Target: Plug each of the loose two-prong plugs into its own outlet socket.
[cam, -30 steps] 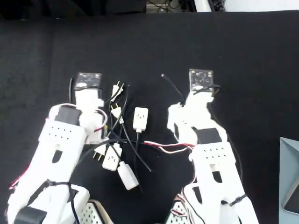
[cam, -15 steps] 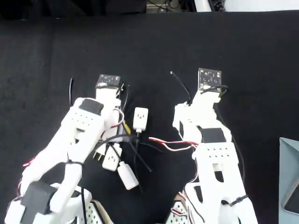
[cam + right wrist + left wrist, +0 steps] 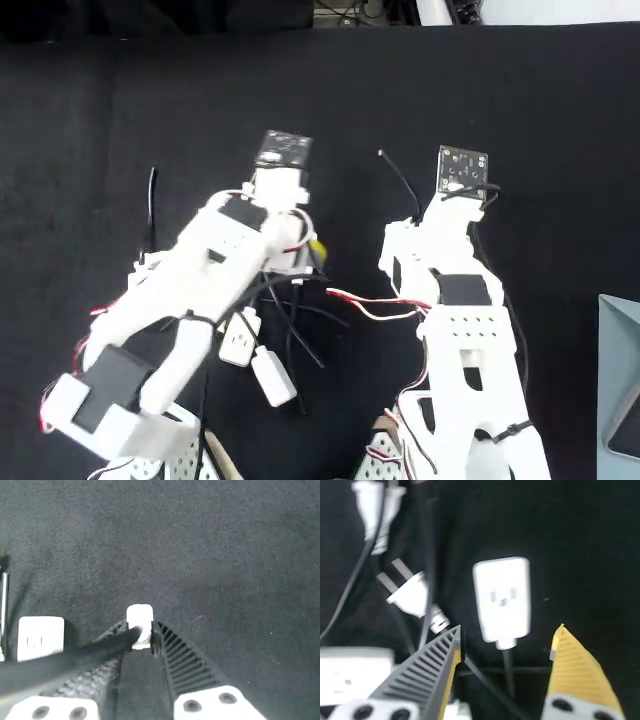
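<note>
Black cloth is covering the whole table, and the left arm is lying slantwise across the tangle of cords near its middle. From the left wrist view, the left gripper is hanging with its jaws spread wide and holding nothing. A white outlet socket is lying flat on the cloth just ahead of the gap between them. Its long axis is running in line with the gripper's reach, with the cord end pointing back toward the fingertips, so the jaws are facing its two long sides. Closing there would probably pinch it squarely, after a short advance. A loose two-prong plug is lying just beside the socket on the grey finger's side, its prongs angling away from it. The right gripper is pressing together on a small white plug, whose black cord is trailing back past the jaws. The same socket is sitting off to one side of it. The left arm is looking nearer to the socket, so steadying it seems its job.
</note>
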`<state>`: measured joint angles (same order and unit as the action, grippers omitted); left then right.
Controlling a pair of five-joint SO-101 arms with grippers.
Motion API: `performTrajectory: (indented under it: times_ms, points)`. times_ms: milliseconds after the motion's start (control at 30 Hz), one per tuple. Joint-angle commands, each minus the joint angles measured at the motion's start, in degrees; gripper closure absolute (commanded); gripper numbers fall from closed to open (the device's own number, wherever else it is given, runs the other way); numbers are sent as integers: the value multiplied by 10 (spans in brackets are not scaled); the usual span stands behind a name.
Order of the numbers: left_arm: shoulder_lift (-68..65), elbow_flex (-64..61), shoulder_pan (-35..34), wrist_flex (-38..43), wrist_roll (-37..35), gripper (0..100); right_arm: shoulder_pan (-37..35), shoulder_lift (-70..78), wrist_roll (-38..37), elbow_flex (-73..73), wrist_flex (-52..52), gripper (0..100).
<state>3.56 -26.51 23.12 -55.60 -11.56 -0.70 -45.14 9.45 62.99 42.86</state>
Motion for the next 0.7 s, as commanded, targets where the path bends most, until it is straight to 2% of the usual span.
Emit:
performTrajectory:
  times_ms: [0, 300, 367, 500, 567, 667]
  points:
    - [-31, 58, 15, 9, -10, 712, 8, 0, 0, -6, -10, 985]
    - [-188, 150, 0, 2, -10, 718, 8, 0, 0, -5, -10, 985]
    - [-190, 160, 0, -1, -6, 773, 8, 0, 0, -5, -10, 985]
    - [-185, 172, -5, -1, -5, 965, 8, 0, 0, -5, -10, 985]
    - [-175, 172, -6, -11, -4, 959, 8, 0, 0, -5, -10, 985]
    - [-135, 189, -6, -66, -4, 974, 8, 0, 0, -5, -10, 985]
